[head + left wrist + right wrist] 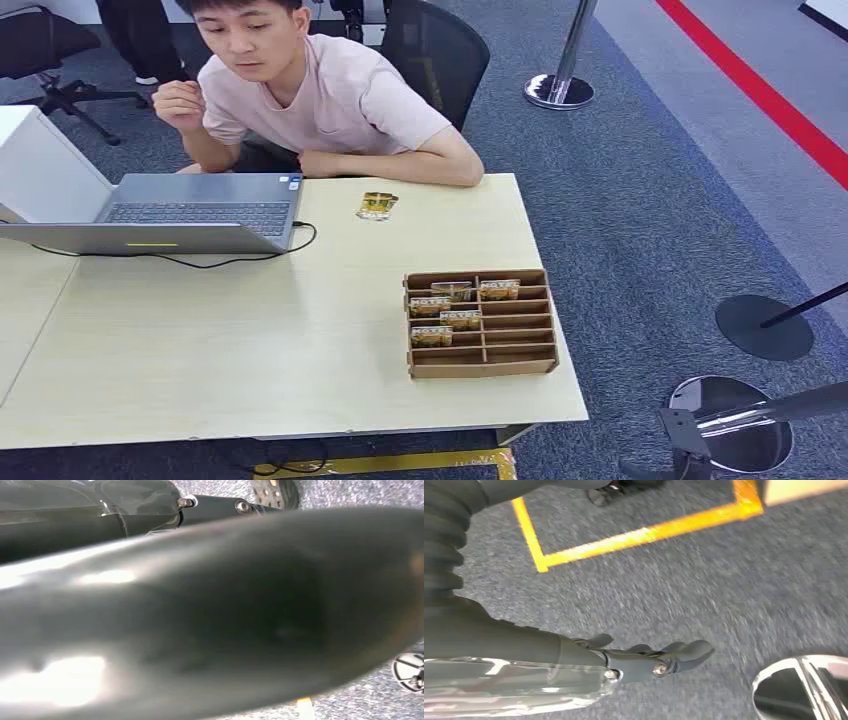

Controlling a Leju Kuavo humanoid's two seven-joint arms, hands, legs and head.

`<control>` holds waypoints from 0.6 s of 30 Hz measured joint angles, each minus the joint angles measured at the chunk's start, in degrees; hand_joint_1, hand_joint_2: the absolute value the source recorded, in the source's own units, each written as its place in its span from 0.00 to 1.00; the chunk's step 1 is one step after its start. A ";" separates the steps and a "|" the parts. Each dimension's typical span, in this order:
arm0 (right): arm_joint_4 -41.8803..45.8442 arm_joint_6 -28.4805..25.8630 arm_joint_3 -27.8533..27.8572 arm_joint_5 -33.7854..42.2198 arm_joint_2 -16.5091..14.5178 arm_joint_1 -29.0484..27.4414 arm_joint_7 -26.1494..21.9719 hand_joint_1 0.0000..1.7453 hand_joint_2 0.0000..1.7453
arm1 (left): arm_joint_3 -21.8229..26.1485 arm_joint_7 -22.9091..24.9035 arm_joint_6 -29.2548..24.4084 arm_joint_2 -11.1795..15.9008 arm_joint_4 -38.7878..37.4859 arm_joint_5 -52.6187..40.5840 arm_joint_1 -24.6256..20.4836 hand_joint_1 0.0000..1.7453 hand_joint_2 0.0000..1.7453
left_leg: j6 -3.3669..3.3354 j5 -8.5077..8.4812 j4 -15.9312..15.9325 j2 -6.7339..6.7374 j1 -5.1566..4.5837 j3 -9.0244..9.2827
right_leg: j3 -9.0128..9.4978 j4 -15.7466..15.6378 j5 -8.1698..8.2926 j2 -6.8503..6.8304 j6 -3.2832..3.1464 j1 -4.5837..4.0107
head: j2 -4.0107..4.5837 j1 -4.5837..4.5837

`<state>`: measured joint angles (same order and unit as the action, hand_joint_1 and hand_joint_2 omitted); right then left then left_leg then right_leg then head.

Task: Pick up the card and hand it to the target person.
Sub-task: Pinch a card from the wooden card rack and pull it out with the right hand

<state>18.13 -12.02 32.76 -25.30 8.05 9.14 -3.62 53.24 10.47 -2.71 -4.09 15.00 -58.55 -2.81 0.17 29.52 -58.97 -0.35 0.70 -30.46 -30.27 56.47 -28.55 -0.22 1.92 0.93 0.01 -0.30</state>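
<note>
A yellow-patterned card (377,205) lies flat on the pale table (250,340) at its far edge, just in front of the seated person (330,95), whose forearm rests on the tabletop. A brown slotted card box (481,323) near the table's right edge holds several more cards (452,291) in its far rows. My right hand (644,660) hangs over grey carpet with its fingers stretched out and nothing in them. A dark finger of my left hand (220,505) shows behind a blurred dark surface, and its grip is hidden.
An open laptop (200,210) with a black cable (210,262) sits on the table's far left, beside a white box (40,165). Stanchion bases (558,90) (765,327) (730,410) stand on the carpet to the right. Yellow floor tape (634,535) lies below the table's front edge.
</note>
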 joint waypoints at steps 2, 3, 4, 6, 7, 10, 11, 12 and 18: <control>-0.03 -0.55 0.80 -0.52 0.44 0.53 -0.73 0.00 1.00 | 1.00 0.20 -0.12 -0.15 -0.10 -1.30 -0.20 0.00 0.00 | 0.00 0.00 0.00 0.00 0.00 0.00 | 0.00 0.00 0.00 0.00 0.00 0.00 | 0.01 0.01; -0.06 -1.12 1.66 -1.05 0.90 1.08 -1.48 0.00 1.00 | 2.11 0.43 -0.25 -0.27 -0.27 -2.62 -0.42 0.00 0.00 | 0.00 0.00 0.00 0.00 0.00 0.00 | 0.00 0.00 0.00 0.00 0.00 0.00 | 0.01 0.01; -0.09 -1.66 2.45 -1.56 1.33 1.66 -2.20 0.00 1.00 | 3.19 0.60 -0.37 -0.38 -0.44 -3.80 -0.66 0.00 0.00 | 0.00 0.00 0.00 0.00 0.00 -0.01 | 0.00 0.00 0.01 0.00 0.00 0.00 | 0.01 0.01; -0.15 -2.81 4.06 -2.63 2.23 2.88 -3.72 0.00 1.00 | 5.45 0.98 -0.63 -0.63 -0.91 -6.10 -1.14 0.00 0.00 | 0.00 0.00 0.00 0.00 0.00 0.00 | 0.00 0.00 0.02 0.00 0.01 0.00 | 0.00 0.00; -0.16 -3.40 4.73 -3.19 2.67 3.49 -4.50 0.00 1.00 | 6.46 1.15 -0.75 -0.76 -1.08 -7.15 -1.34 0.00 0.00 | 0.00 0.00 -0.01 0.00 0.00 0.00 | 0.00 0.00 0.02 0.00 0.02 0.00 | 0.00 0.00; -0.15 -5.21 6.13 -4.91 3.79 5.15 -7.11 0.00 1.00 | 8.89 1.69 -1.08 -1.07 -1.48 -9.92 -1.80 0.00 0.00 | 0.00 0.00 -0.01 0.00 -0.01 -0.01 | 0.00 0.00 0.03 0.00 0.03 0.01 | 0.01 0.01; -0.15 -5.76 6.41 -5.48 4.09 5.69 -8.06 0.00 1.00 | 9.56 1.84 -1.19 -1.15 -1.58 -10.65 -1.93 0.00 0.00 | 0.00 0.00 -0.01 0.00 -0.01 -0.01 | 0.00 0.00 0.03 0.01 0.03 0.01 | 0.01 0.01; -0.13 -6.30 6.60 -6.12 4.40 6.22 -9.17 0.00 1.00 | 10.16 1.99 -1.34 -1.21 -1.67 -11.30 -2.04 0.00 0.00 | 0.00 0.00 -0.01 0.00 -0.01 -0.01 | 0.00 0.00 0.03 0.01 0.03 0.01 | 0.01 0.01; 0.48 -7.81 6.68 -8.82 5.39 8.56 -14.43 0.00 1.00 | 12.46 2.17 -1.98 -1.64 -2.12 -12.66 -2.34 0.00 0.00 | 0.00 0.00 -0.01 0.00 -0.01 -0.02 | 0.00 0.01 0.03 0.02 0.03 0.01 | -0.01 0.01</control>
<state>18.61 -19.84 39.44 -34.12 13.43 17.70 -18.05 65.70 12.64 -4.69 -5.73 12.88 -71.21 -5.15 0.17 29.52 -58.98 -0.35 0.68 -30.48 -30.27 56.48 -28.51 -0.20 1.95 0.94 0.00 -0.28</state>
